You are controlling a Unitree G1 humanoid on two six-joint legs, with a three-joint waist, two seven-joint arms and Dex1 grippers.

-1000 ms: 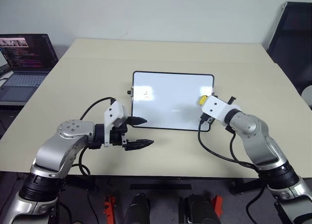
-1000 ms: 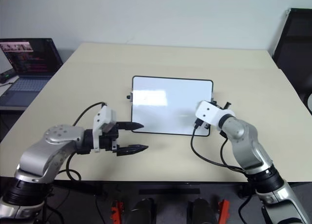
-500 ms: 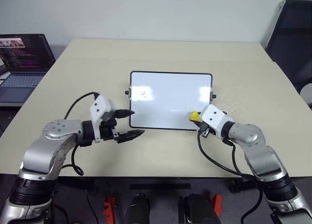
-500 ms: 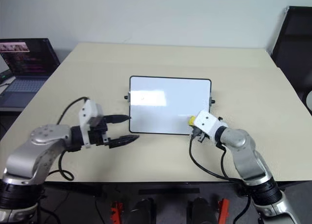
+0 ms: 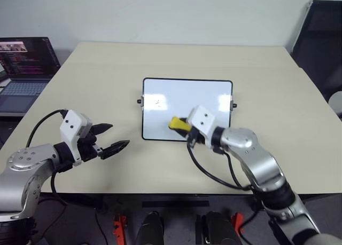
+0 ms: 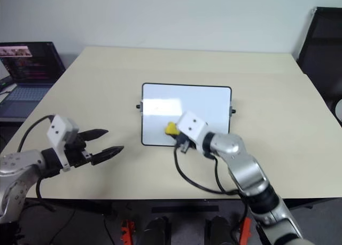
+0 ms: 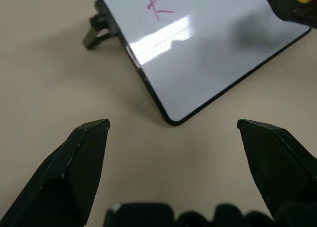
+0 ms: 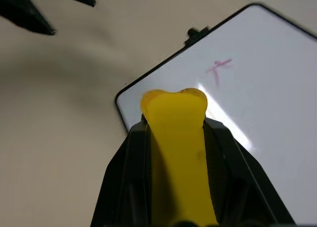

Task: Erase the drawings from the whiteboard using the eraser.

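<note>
Beige worktop carries the whiteboard at centre, a laptop off its far left edge. Right gripper jaws clamped on the eraser, its yellow end over the board's lower middle; contact with the surface cannot be told. Left gripper jaws apart and empty, over bare worktop just left of the board's near left corner. One reddish drawing sits at the board's upper left.

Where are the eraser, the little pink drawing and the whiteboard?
eraser (image 8: 176, 138): right wrist view, on its yellow body.
drawing (image 7: 159, 5): left wrist view, on the pink strokes.
whiteboard (image 5: 203, 95): left eye view, on its bare white face.
</note>
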